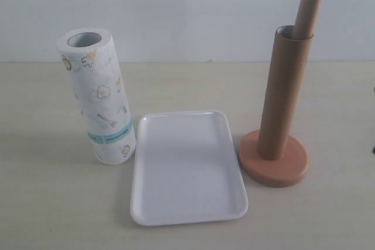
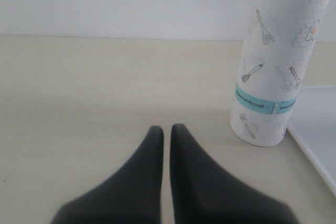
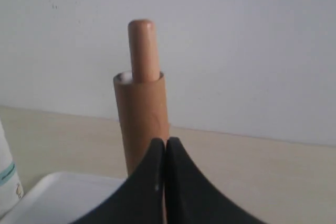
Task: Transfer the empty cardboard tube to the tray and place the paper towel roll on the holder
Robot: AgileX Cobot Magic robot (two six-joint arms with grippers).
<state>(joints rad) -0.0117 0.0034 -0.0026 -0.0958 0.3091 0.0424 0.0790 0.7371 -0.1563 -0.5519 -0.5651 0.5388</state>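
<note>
Pointing out across the pale beige worktop [image 2: 79, 103], the left claw [image 2: 166, 129] has its dark fingers pressed together, only a hairline seam between them. Just past it, off to one side, the paper towel roll [image 2: 273, 66] stands on end, long axis vertical, teal band near its foot, right beside the white tray [image 2: 315, 129]. Now the other arm: the right claw [image 3: 166, 142] is pressed shut as well, facing the empty cardboard tube [image 3: 142, 124]. That tube is sleeved over the holder [image 1: 287, 171], upright, open mouth up, its foot on the round base, with the rod's rounded top poking out above. The tray lies flat between roll and holder. A plain pale wall [image 1: 187, 10] runs behind it all.
</note>
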